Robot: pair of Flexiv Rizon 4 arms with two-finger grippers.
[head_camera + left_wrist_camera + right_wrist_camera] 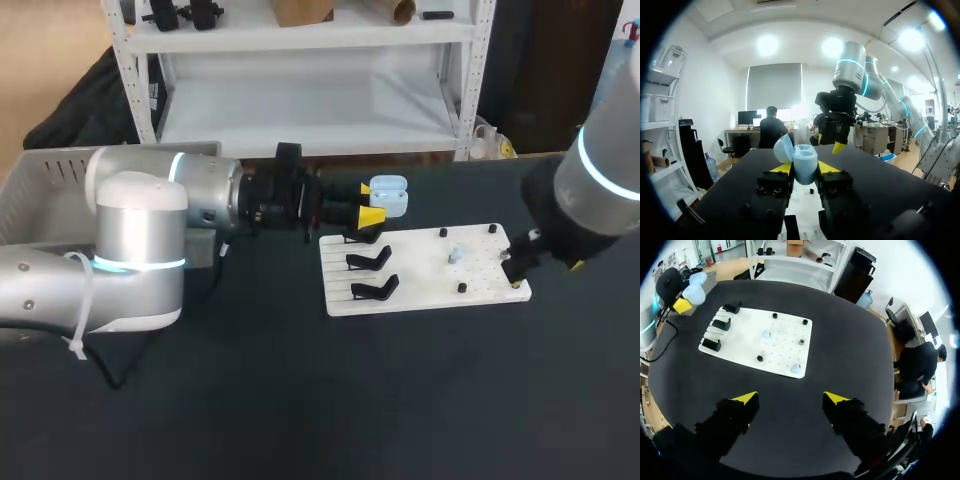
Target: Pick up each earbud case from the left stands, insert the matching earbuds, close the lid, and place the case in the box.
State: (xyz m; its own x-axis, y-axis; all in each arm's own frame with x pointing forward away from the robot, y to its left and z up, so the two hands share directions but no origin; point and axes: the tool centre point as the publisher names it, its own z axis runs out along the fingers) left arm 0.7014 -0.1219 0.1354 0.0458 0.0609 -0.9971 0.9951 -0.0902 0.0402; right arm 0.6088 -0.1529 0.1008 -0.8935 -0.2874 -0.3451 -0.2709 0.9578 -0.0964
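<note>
The pale blue case (390, 197), its lid open, is clamped in the left gripper (370, 203) above the far left corner of the white board (420, 285). Three black stands (370, 262) are lined along the board's left side. The right gripper (790, 397) is held wide open and empty over the bench (300, 400), by the board's right edge.

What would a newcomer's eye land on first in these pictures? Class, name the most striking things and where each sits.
First, the pale blue earbud case, lid open, gripped by the left tool near the white board's back left corner. Next, the three black stands along that board's left side. The right tool hangs open above the dark table.
</note>
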